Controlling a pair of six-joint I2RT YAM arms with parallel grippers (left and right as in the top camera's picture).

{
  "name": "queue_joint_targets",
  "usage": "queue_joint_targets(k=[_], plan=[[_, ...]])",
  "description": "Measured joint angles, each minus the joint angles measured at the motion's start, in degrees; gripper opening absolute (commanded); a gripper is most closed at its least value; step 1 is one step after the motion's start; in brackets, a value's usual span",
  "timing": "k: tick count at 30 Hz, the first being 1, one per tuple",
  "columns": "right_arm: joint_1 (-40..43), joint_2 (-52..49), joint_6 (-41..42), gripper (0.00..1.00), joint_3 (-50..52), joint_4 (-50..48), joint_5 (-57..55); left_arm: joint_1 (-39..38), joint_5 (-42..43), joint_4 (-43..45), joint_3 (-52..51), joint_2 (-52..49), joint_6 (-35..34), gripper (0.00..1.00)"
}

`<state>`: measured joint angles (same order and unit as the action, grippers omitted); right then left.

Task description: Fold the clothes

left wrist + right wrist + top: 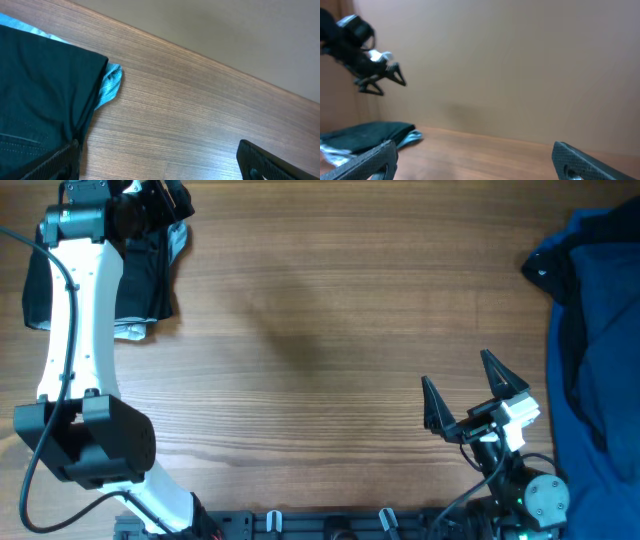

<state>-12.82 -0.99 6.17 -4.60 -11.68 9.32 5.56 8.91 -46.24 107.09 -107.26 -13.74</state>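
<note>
1. Black garment point(145, 275) lies on the wooden table point(320, 330), folded into a broad rectangle under the left arm.
2. White strip point(130, 332) shows at the black garment's end nearest the robot base.
3. Pale blue cloth point(111, 82) pokes out from under the black garment's edge, touching it.
4. Left gripper point(157, 145) is over the black garment's far end, fingers spread wide with nothing between them. One finger point(60, 160) overlaps the garment's edge; it is well above, not touching.
5. Right gripper point(454, 367) is well apart from the black garment, across the table, fingers spread wide, holding nothing.
6. Navy pile point(590, 330) sits farthest from the black garment, just past the right gripper.
</note>
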Motion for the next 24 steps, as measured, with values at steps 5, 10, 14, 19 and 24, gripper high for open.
queue_joint_targets(k=[5,10,14,19,24], plan=[[0.57,0.00,0.00,0.99,2.64,-1.09,-2.99,0.00,0.00,0.02,0.00,0.00,-0.13,1.00],[2.89,0.00,-0.02,1.00,4.15,-1.18,-3.43,0.00,0.00,-0.02,0.00,0.00,-0.15,1.00],[3.78,0.07,-0.02,0.99,4.15,3.78,-3.45,0.00,0.00,0.00,0.00,0.00,-0.15,1.00],[3.78,0.11,0.00,1.00,4.15,10.27,-5.38,0.00,0.02,0.00,0.00,0.00,-0.15,1.00],[4.04,0.11,-0.48,1.00,4.15,11.30,-9.20,0.00,0.02,0.00,0.00,0.00,-0.15,1.00]])
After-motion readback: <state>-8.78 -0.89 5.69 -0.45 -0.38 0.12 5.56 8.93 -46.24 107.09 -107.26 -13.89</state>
